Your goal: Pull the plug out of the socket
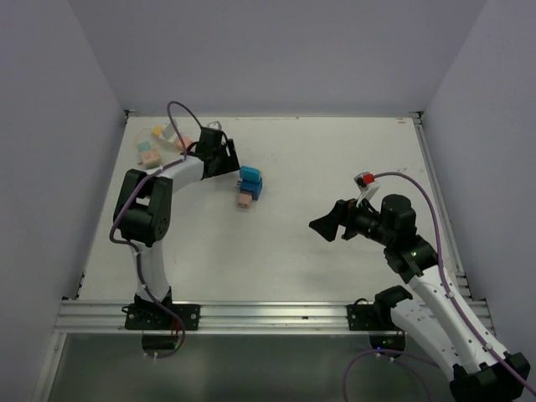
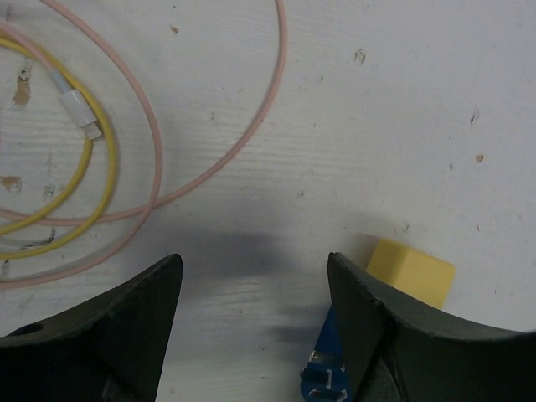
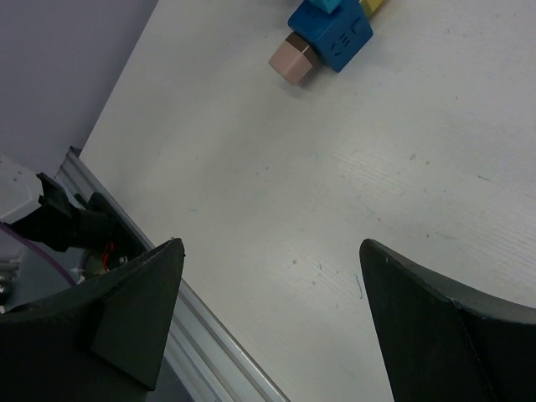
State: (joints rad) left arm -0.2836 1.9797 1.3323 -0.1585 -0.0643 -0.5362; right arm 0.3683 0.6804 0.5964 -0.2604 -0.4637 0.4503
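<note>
The blue socket cube [image 1: 250,184] lies at the table's middle back, with a pink plug [image 1: 244,200] stuck in its near side. Both show in the right wrist view, the socket cube [image 3: 332,39] and the pink plug [image 3: 292,60], far ahead of the fingers. My left gripper [image 1: 228,159] is open and empty just left of the cube; in its wrist view [image 2: 255,268] the cube's blue edge [image 2: 325,368] and a yellow plug [image 2: 412,272] sit by the right finger. My right gripper [image 1: 325,226] is open and empty, well to the right of the cube, above bare table.
Several small pastel plugs [image 1: 152,155] and coiled pink and yellow cables [image 2: 126,134] lie at the back left corner. A metal rail [image 1: 251,314] runs along the near edge. Grey walls stand on three sides.
</note>
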